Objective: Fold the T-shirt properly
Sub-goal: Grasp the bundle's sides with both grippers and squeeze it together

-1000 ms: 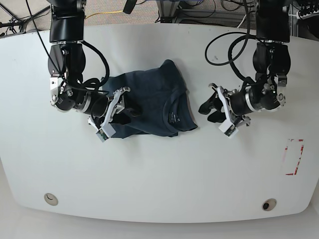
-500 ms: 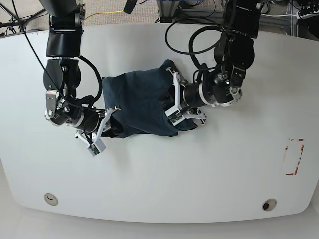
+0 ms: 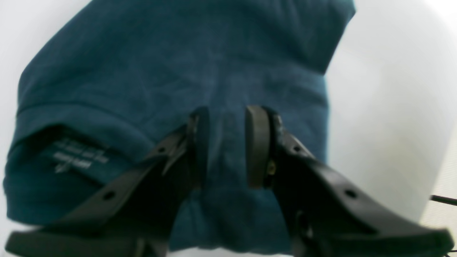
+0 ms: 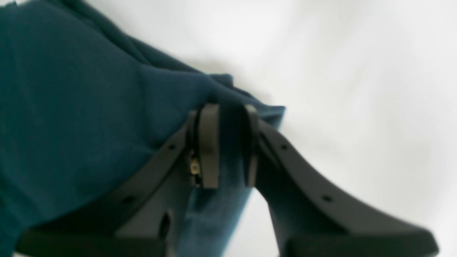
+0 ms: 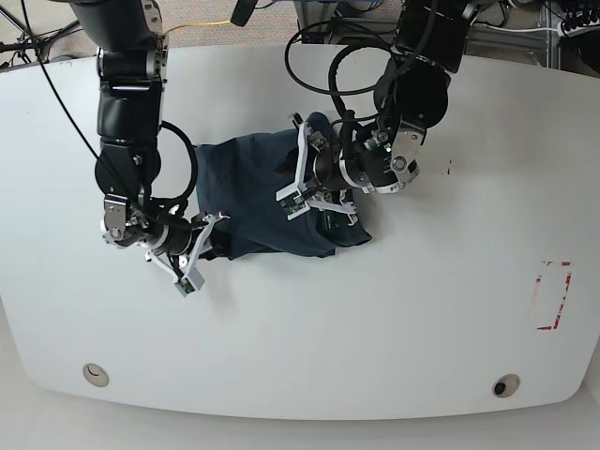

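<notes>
white table [image 5: 300,347], cables behind [image 5: 202,26]

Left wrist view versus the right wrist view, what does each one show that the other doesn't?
Only the left wrist view shows the printed neck label inside the collar, with the left hand hovering over the T-shirt. Only the right wrist view shows the right hand clamped on a corner edge of the cloth. Both show dark blue cloth between the fingers and the white table.

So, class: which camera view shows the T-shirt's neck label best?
The left wrist view: the neck label is large, though blurred. The base view shows only a speck on the T-shirt; the right wrist view shows none.
</notes>
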### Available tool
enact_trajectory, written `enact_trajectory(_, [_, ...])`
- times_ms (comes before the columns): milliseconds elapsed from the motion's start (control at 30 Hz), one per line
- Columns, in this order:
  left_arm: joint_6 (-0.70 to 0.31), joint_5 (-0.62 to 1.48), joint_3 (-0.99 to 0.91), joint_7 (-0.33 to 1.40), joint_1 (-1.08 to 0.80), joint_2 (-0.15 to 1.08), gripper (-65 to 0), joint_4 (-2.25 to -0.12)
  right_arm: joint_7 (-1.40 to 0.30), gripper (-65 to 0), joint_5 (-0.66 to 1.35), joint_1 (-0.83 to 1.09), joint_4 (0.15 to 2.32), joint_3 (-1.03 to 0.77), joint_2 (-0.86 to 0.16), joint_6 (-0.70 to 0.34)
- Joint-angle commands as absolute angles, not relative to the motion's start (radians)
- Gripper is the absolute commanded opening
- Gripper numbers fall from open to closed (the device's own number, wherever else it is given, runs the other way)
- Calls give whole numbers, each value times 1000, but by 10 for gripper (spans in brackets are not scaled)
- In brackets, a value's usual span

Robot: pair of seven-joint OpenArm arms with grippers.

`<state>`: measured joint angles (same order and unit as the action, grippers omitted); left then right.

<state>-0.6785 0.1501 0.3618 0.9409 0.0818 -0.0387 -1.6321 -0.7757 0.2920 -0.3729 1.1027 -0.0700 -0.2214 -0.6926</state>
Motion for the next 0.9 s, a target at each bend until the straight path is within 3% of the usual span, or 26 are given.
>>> enact_trajectory(0, [-679, 136, 364, 921, 99, -45, -500, -1629, -687, -549, 269, -397, 1063, -74, -228, -698])
enact_trajectory(167, [-682, 122, 364, 921, 104, -39, -500, -1606, -553, -553, 214, -372, 954, -82, -236, -698])
enact_trajectory(333, [-682, 122, 366, 921, 105, 4, -500, -1595, -522, -555, 216, -312, 960, -85, -268, -698])
enact_trajectory(633, [-682, 125, 364, 912, 183, 79, -500, -1440, -648, -555, 216, -113, 1245, -185, -266, -698])
enact_trajectory(867, [-682, 122, 366, 842, 254, 125, -500, -1372, -750, -555, 208, 51, 1506, -182, -173, -698])
